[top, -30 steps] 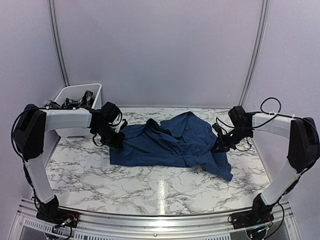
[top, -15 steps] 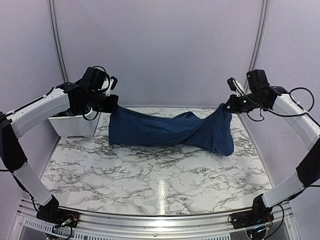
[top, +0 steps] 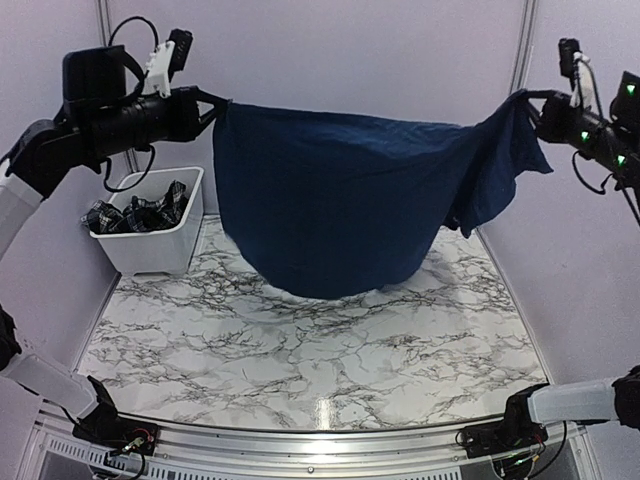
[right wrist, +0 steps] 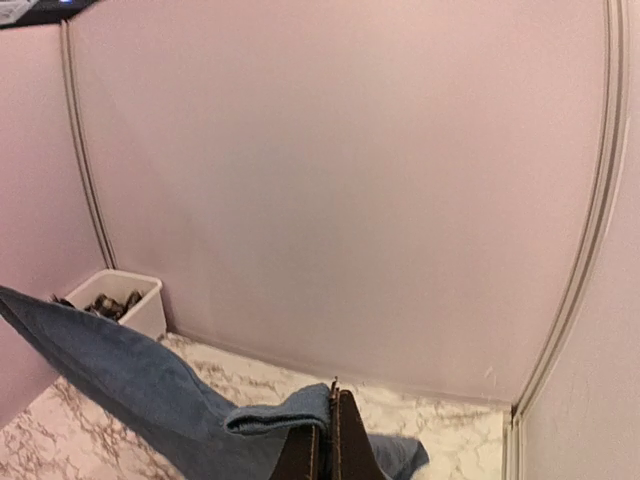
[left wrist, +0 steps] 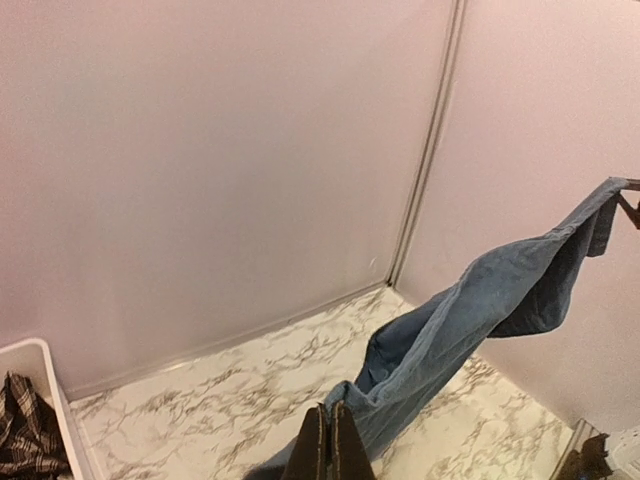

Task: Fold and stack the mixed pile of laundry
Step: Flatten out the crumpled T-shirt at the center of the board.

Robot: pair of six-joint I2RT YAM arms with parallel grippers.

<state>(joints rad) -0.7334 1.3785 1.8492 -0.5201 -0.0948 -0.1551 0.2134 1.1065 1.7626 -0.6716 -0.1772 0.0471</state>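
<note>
The navy blue t-shirt (top: 330, 200) hangs spread in the air between my two grippers, its lower edge just above the marble table. My left gripper (top: 215, 105) is shut on its left upper corner; the shirt shows in the left wrist view (left wrist: 470, 320) running from my shut gripper (left wrist: 332, 415). My right gripper (top: 530, 105) is shut on the right upper corner, seen as a fold of cloth (right wrist: 280, 410) at the shut gripper (right wrist: 332, 400). The black-and-white plaid garment (top: 140, 213) lies in the white bin.
The white plastic bin (top: 150, 255) stands at the table's back left; it also shows in the left wrist view (left wrist: 45, 400) and the right wrist view (right wrist: 130, 295). The marble table (top: 320, 340) lies below the shirt. Lilac walls enclose the back and sides.
Both arms have risen high and moved apart, lifting the navy t-shirt from the table and stretching it out in the air.
</note>
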